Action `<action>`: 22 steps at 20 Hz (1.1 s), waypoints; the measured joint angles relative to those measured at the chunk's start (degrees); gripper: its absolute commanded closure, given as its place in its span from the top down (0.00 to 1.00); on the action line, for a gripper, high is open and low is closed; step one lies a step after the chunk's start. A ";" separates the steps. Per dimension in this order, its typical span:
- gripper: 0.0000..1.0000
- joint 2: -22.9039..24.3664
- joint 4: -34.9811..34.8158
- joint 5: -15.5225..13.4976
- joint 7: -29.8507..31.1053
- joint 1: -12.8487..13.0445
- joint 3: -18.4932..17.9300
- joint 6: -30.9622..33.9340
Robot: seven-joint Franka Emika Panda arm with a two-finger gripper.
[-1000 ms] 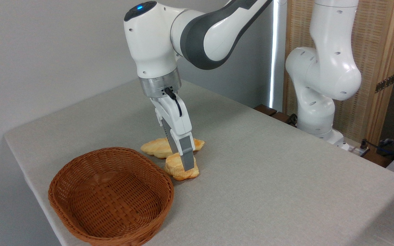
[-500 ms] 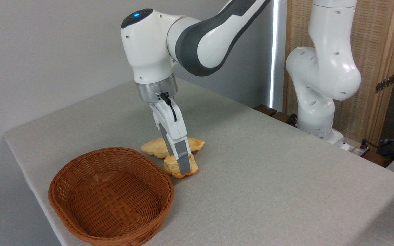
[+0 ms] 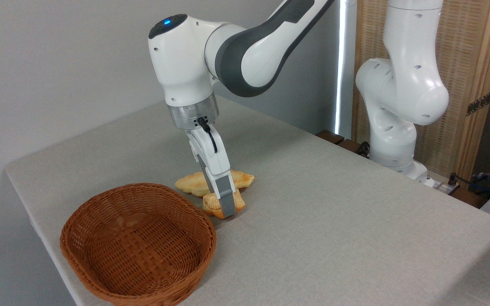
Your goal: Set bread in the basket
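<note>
A: Where is the bread (image 3: pixel 212 203) right now?

B: Between the fingers (image 3: pixel 227 203) of the gripper (image 3: pixel 226 208), just off the basket's right rim. It looks tipped up on edge but still resting on the table (image 3: pixel 334 221).

A: So the fingers are clamped on it?

B: Not yet, they're open on either side of the bun; the near finger covers its middle, so only the knobbly golden edges show either side.

A: And the other pastry (image 3: pixel 192 183)?

B: The longer, flat one lies on the table right behind the bun, near enough that I can't tell if they touch. It isn't gripped.

A: Why the upright wrist?

B: My guess: the arm (image 3: pixel 245 46) reaches across from its base at the far right, and the gripper comes down nearly straight, which suits pinching a low bun across its width.

A: And the basket (image 3: pixel 100 259)?

B: Empty, sitting at the table's near-left corner. The carry should be short: up over the thick braided rim, then let go.
</note>
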State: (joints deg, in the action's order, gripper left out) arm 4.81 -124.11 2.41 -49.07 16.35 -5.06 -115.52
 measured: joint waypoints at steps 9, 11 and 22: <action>0.52 -0.29 0.00 -0.02 0.43 0.01 0.01 0.00; 0.55 -0.29 0.00 -0.02 0.43 0.02 0.01 0.00; 0.55 -0.29 0.00 -0.02 0.42 0.02 0.01 0.00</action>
State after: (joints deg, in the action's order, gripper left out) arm 4.52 -124.11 2.39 -48.64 16.37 -5.05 -115.52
